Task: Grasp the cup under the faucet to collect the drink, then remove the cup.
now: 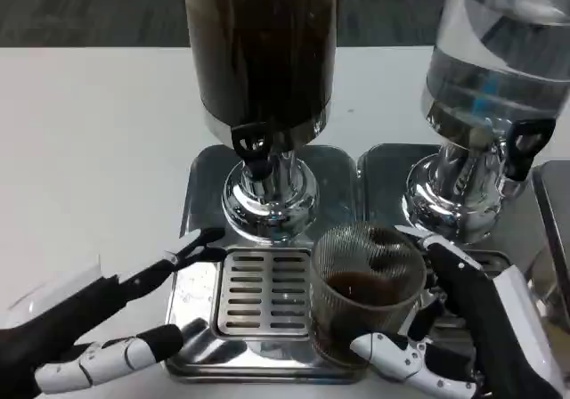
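- Dark drink already fills part of the ribbed cup (pixel 367 288), gripped by the right hand (pixel 463 328) beside the faucet (pixel 252 150).
- Left hand (pixel 125 319) spread, holding nothing; removal looks unfinished.

White table (pixel 89 150); two chrome dispenser bases (pixel 267 239) side by side.

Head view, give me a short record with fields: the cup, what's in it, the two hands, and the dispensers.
cup: ribbed clear cup, held up at the right edge of the drip grille, right of the dark dispenser's faucet
contents: dark drink, partly filled
right hand: right hand holds the cup, fingers wrapped across its front
left hand: left hand holds nothing, fingers apart, beside the tray
dispensers: dark dispenser centre, clear dispenser right
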